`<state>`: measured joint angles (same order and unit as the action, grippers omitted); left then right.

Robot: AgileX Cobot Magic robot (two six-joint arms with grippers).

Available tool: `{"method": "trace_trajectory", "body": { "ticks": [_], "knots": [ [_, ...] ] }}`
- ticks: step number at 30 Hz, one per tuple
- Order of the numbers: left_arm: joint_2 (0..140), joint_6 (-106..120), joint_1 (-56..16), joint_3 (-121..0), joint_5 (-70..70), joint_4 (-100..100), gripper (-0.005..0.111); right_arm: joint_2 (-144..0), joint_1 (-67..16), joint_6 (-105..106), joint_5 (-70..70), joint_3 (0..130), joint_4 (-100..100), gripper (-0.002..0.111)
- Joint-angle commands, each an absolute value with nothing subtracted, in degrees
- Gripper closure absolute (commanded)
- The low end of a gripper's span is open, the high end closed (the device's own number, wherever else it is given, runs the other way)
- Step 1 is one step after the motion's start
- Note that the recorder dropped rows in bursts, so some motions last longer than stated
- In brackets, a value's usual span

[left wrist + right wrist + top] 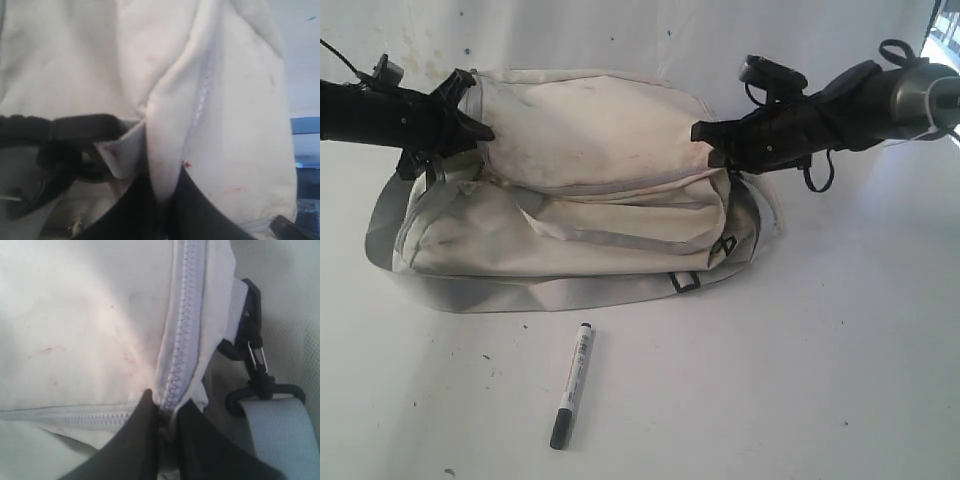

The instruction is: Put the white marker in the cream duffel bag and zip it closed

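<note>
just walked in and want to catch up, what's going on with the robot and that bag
Both arms are gripping the cream duffel bag at its ends: the left gripper is pinched on a fold of fabric, the right gripper on the zipper seam. The white marker lies on the table, apart from the bag, not yet inside.

The cream duffel bag [590, 150] was soft, matt woven cloth, grubby and flecked with faint reddish marks, and its zipper [182, 335] had pale grey moulded plastic teeth on cloth tape. Its grey strap [550, 292] was flat webbing with a slight sheen, joined by a black plastic clip [251, 302] with a thin metal wire gate. The white marker [573, 385] had a smooth, faintly glossy plastic barrel and a dark matt cap, on a white matt table [800, 380] speckled with dirt.
</note>
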<state>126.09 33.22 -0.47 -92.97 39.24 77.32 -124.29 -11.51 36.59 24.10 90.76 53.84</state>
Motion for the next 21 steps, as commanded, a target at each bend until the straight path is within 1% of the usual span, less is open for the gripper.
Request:
{"method": "trace_trajectory", "body": {
  "ticks": [1,5,14,18,21],
  "knots": [
    [123.4,37.8,0.0,-93.5,41.4,86.9,0.106,-121.6,-11.3,37.3,24.2,92.2,52.9,0.108],
    [122.6,40.9,0.0,-96.0,44.6,88.2,0.106,-120.3,-11.3,37.3,24.3,93.1,51.3,0.108],
    [120.7,40.1,0.0,-104.6,49.4,88.2,0.106,-117.2,-11.1,35.1,24.5,96.0,46.6,0.108],
    [120.6,39.2,-0.1,-107.3,53.3,87.5,0.107,-116.0,-9.2,26.8,27.2,97.9,43.3,0.108],
    [120.0,37.2,-0.1,-108.3,53.5,86.5,0.107,-115.2,-7.2,22.0,30.8,99.6,39.1,0.108]
  ]
}}
